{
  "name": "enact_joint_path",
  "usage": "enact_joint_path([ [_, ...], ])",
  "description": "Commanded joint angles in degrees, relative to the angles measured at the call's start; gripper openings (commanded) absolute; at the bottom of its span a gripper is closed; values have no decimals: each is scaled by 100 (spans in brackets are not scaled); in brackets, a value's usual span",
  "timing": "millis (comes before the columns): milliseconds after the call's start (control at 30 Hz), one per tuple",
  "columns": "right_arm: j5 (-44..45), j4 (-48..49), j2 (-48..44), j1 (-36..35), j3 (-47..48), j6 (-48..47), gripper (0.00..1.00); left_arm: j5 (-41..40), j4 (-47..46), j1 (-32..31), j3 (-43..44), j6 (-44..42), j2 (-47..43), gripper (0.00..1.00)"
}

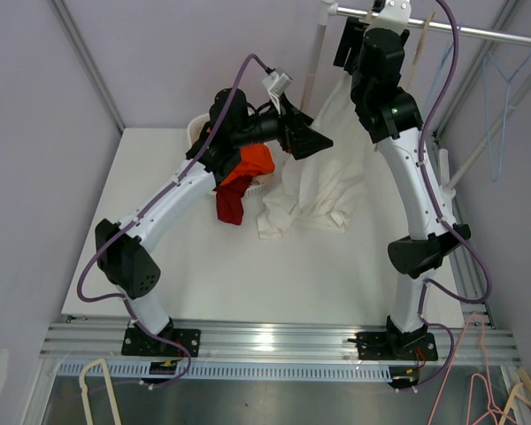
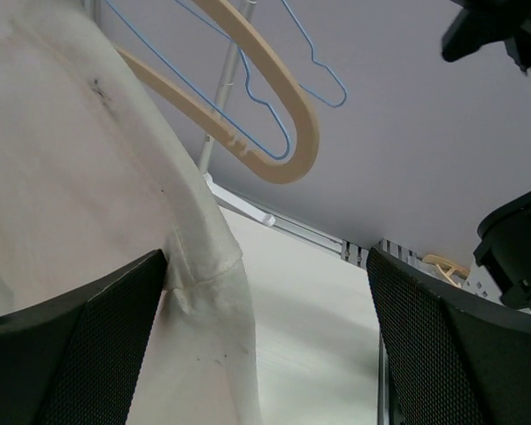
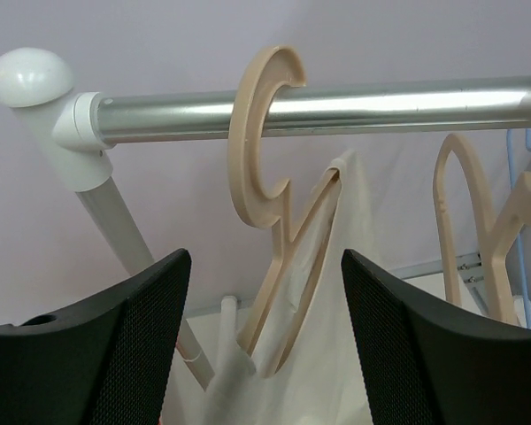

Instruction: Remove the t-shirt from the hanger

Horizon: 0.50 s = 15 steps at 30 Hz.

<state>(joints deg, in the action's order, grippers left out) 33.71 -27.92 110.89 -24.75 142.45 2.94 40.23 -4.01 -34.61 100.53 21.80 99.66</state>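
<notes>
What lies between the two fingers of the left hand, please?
An edge of the t-shirt, hanging beside one finger of the open left hand; the rest of the gap is bare. The left wrist view shows it.

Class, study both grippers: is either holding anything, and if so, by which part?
Nothing is held. The left gripper stands open beside the white t-shirt; the right gripper stands open facing the hanger's hook.

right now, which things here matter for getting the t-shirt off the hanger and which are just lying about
For the job: white t-shirt; beige curved hanger carrying it; silver metal rail.
Lying about: crumpled red cloth; thin blue wire hanger; spare beige hanger.
</notes>
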Motion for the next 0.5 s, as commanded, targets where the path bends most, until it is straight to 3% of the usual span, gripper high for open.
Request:
enact_joint_path([
  [0, 232, 454, 187, 14, 143, -206, 73, 20, 5, -133, 213, -176, -34, 99],
  [200, 320, 630, 389, 102, 160, -250, 56, -41, 5, -195, 63, -194, -175, 99],
  [467, 478, 885, 521, 216, 134, -416, 56, -59, 85, -204, 133, -282, -175, 99],
])
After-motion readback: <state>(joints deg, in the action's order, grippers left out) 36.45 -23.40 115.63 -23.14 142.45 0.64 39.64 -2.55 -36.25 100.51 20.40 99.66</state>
